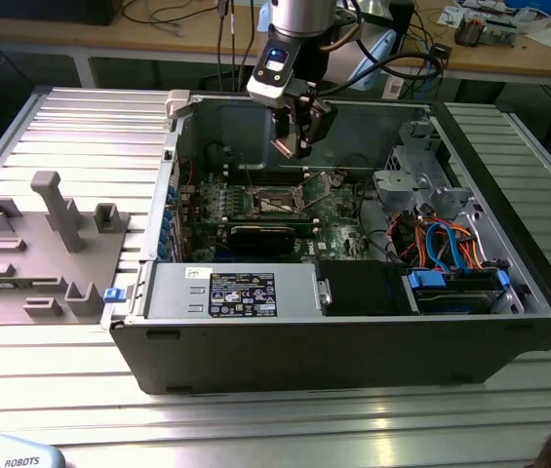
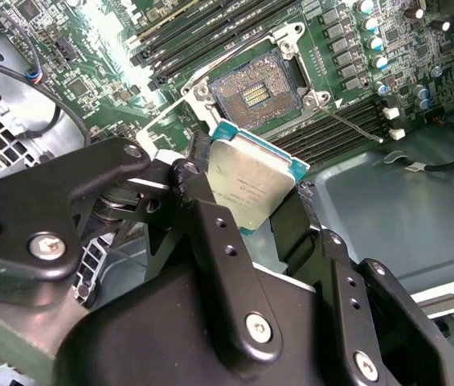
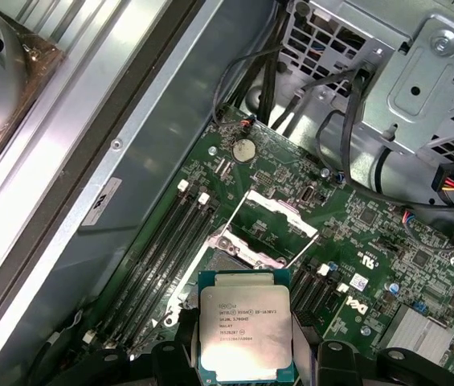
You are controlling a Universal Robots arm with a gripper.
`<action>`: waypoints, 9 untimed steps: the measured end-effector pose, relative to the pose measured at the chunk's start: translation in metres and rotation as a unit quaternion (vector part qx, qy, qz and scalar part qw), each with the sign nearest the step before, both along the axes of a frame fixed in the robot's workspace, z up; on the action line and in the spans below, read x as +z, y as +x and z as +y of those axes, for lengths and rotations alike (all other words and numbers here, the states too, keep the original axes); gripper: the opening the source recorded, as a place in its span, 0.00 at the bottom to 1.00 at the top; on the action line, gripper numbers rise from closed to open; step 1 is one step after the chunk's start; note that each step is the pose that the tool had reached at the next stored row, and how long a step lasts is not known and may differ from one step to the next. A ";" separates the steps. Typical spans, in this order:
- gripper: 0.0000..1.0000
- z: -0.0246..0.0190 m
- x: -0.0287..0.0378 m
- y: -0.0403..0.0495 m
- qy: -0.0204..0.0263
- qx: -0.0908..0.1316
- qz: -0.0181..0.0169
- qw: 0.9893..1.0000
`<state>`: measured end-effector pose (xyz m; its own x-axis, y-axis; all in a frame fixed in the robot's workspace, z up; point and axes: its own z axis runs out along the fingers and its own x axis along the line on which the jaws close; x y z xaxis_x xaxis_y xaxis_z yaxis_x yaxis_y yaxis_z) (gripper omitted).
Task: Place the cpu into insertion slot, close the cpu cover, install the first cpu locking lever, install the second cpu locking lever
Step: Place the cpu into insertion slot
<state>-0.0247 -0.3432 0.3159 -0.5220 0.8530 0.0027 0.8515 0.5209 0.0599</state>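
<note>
cpu (image 3: 244, 326): noted pinched by two opposite edges between the fingers of the gripper (image 1: 299, 136), metal top facing the first wrist view, clear of everything below. Hanging above the insertion slot (image 2: 255, 92), apart from it, not seated. Slot logged as bare, contact field exposed. cpu cover (image 3: 284, 207) standing open to the right of the socket; a thin wire locking lever (image 2: 347, 121) angled out from one socket corner. Main risk, as judged: apparent tilt of the chip against the socket plane in the second wrist view, hence possible corner-first landing and bent contacts if lowered without levelling. Second risk: hold on thin edges only, so possible twist or drop onto the open contacts from any brush against the raised cover or the lever. Third: notch orientation against the socket keys impossible to read, so a rotated fit not ruled out. Pose: reaching down from above into the open computer case (image 1: 353, 361), fingers pointed at the motherboard (image 1: 343, 219) toward the case's far wall in the exterior view, hovering over the socket area without contact; power-supply box (image 1: 236, 292) on the near side, well apart from the gripper.
</note>
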 end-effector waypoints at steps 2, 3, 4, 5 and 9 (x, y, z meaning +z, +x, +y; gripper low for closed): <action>0.54 0.0000 -0.0001 0.0000 0.000 -0.001 0.000 1.000; 0.54 0.0000 -0.0001 0.0000 0.000 -0.001 0.000 1.000; 0.54 0.0000 -0.0002 0.0000 0.000 -0.002 0.000 1.000; 0.54 0.0000 -0.0002 0.0000 0.000 -0.002 0.000 1.000; 0.54 0.0000 -0.0003 0.0000 0.000 -0.005 0.000 1.000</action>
